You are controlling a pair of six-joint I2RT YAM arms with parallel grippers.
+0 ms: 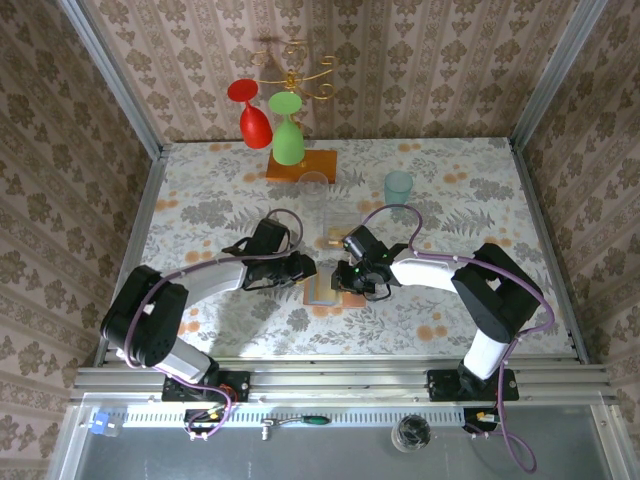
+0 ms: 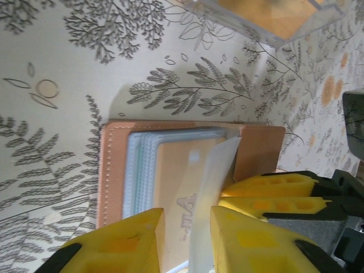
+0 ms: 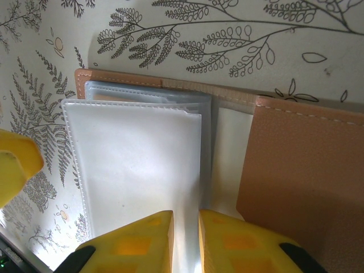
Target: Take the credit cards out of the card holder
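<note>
Mid-table, between the two grippers: card holder [image 1: 321,291], laid open and flat on floral tablecloth [image 1: 200,200], salmon-brown cover underneath, stack of clear sleeves [image 3: 136,159] uppermost.

From above: holder reduced to a pale patch, partly masked by left gripper [image 1: 305,268] and right gripper [image 1: 346,276], tips apart with sleeves showing between them; cards not distinguishable.

From left wrist: one tan credit card [image 2: 173,176] lying within the sleeve stack, inside the holder, not yet out, pale raised lettering on its face; stepped sleeve edges along one side; single sleeve leaf [image 2: 213,187] raised on edge, slanting across the card. State of left fingers [image 2: 122,244]: apart, card visible through the gap, clamped on nothing, raised leaf leaning against one inner face. Yellow fingers of right gripper entering from the right, pressed nearly together at that leaf.

From right wrist: sleeves frosted white, contents unreadable; right fingers [image 3: 131,244] closed to a slit, white leaf edge running between them, apparently pinched.

Hidden or uncertain: count of cards; colour of any below the tan one; near end of holder, covered by fingers in both wrist views.

Surroundings, far side: glass rack [image 1: 290,75] on orange wooden base [image 1: 305,166], red glass [image 1: 250,118] and green glass [image 1: 288,138] hung bowl-down; clear tumbler [image 1: 315,185]; teal cup [image 1: 398,187], well apart. Closest obstruction: clear acrylic stand [image 1: 326,228], upright just beyond the holder.
</note>
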